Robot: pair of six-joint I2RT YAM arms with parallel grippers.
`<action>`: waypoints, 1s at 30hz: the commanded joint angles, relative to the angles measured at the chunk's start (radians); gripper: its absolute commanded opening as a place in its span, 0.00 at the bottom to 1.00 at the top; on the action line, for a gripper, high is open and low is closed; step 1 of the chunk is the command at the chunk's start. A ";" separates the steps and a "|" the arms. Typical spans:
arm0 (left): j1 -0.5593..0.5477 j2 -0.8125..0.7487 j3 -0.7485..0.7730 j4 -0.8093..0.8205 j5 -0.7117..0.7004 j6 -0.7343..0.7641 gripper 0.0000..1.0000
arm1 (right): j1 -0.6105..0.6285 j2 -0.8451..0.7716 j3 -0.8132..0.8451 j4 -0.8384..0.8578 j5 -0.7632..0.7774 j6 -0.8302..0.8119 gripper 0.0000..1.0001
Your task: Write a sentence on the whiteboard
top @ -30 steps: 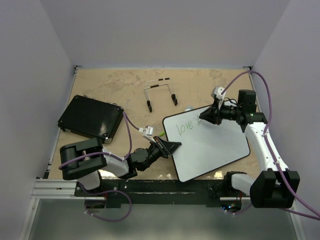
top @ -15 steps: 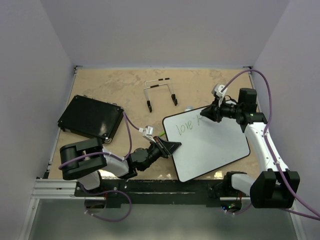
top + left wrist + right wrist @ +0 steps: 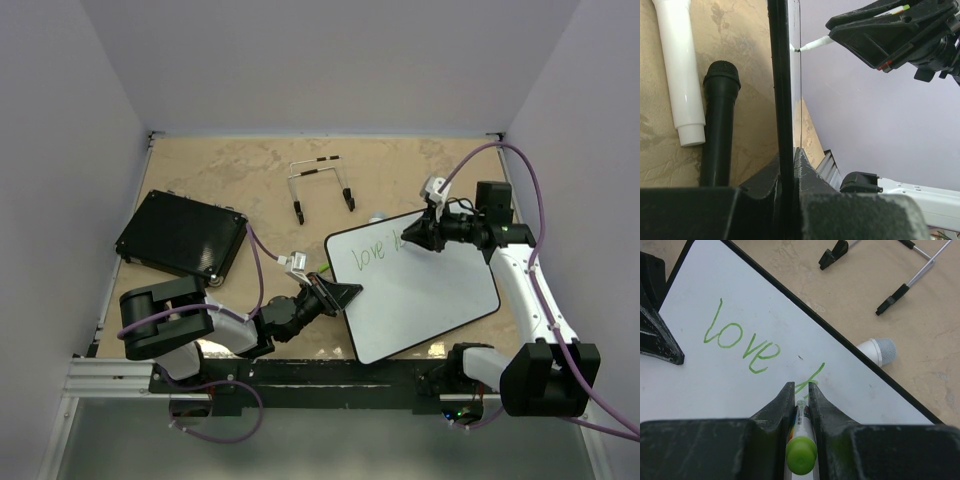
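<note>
Top external view first: tan, mottled tabletop (image 3: 250, 170), pale lilac walls (image 3: 320, 60) boxing it in on three sides. Textured black pad (image 3: 182, 235) far left, wire stand (image 3: 320, 185) towards the back. Right of centre, the whiteboard (image 3: 420, 295), held up off the table, long axis running left to right and skewed so the right end sits farther away. Left gripper (image 3: 345, 293) clamped on the board's left edge. Right gripper (image 3: 410, 235) poised over the far edge, pinching a marker (image 3: 404, 238). Green sentence (image 3: 370, 253) near the far left corner, slanting up along that same axis.

Over to the left wrist: board seen edge-on, thin black frame rising straight up between the two jaws, squeezed tight. Black microphone (image 3: 719, 115) and white microphone (image 3: 680, 70) lying side by side on the tan surface just left of the frame. Up top, white marker tip touching the glossy face.

Now the right wrist: fingers closed snugly around the green-capped marker, tip down on the board. Clearly legible so far: "love", then a partly written letter just beside the tip. Board's black frame cutting diagonally from upper left to lower right, white microphone's mesh head peeking out just beyond it.
</note>
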 commanded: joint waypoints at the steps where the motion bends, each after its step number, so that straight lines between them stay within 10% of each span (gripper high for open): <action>1: 0.000 -0.002 0.027 0.149 0.005 0.115 0.00 | 0.004 -0.001 0.029 -0.065 -0.023 -0.058 0.00; 30: 0.000 -0.011 -0.004 0.169 -0.011 0.105 0.00 | -0.004 -0.081 0.083 0.047 -0.074 0.126 0.00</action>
